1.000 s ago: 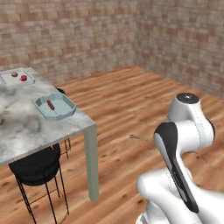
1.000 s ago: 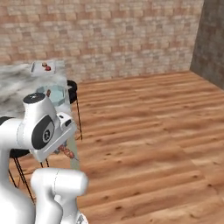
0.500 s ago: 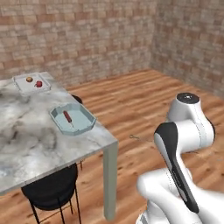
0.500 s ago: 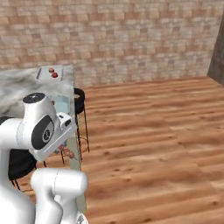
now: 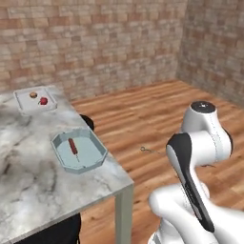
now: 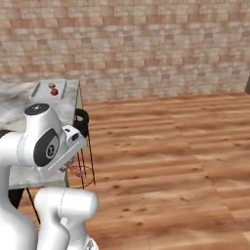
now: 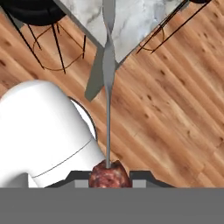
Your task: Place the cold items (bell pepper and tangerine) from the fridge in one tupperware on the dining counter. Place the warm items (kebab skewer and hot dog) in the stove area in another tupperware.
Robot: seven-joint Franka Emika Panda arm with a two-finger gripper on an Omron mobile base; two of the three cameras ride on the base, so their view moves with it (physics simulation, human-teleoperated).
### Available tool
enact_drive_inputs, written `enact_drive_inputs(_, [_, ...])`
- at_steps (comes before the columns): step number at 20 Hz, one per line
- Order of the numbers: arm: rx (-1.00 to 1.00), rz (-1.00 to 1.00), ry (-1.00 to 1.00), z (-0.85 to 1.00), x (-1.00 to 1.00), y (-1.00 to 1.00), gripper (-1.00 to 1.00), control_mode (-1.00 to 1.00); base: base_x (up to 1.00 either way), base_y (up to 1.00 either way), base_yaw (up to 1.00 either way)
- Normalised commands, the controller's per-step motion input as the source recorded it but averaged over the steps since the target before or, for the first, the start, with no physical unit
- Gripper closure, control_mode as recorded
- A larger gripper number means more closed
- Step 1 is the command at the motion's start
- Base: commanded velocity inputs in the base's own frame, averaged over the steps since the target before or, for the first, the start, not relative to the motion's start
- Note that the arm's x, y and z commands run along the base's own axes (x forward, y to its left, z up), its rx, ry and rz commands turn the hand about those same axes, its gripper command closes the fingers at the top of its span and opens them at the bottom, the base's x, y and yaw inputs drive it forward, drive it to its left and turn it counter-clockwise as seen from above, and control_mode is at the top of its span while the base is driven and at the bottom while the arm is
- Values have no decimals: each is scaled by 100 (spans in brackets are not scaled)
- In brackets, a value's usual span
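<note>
The kebab skewer is cut off at the hand view's bottom band, so its lower meat is hidden. The far tupperware's two small items are probably produce, too small to identify.

Hot dog in near tupperware; far tupperware behind.

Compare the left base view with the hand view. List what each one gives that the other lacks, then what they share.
Left base view: the near tupperware holding the hot dog, and the far tupperware with the tangerine and bell pepper. Hand view: the gripper shut on the meat end of the kebab skewer. Shared: the marble counter, the wood floor, and the skewer's thin metal shaft.
</note>
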Motion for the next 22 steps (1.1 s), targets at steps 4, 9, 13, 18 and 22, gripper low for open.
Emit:
enact_drive_inputs(4, [0, 0, 0, 0, 0, 0, 100, 100, 21, -57, 35])
enact_drive_inputs(9, [0, 0, 0, 0, 0, 0, 100, 100, 16, -17, 29])
enact_drive_inputs(13, [0, 0, 0, 0, 0, 0, 100, 100, 4, -3, 46])
enact_drive_inputs(18, [0, 0, 0, 0, 0, 0, 100, 100, 10, -91, 34])
enact_drive_inputs(22, [0, 0, 0, 0, 0, 0, 100, 100, 27, -100, 34])
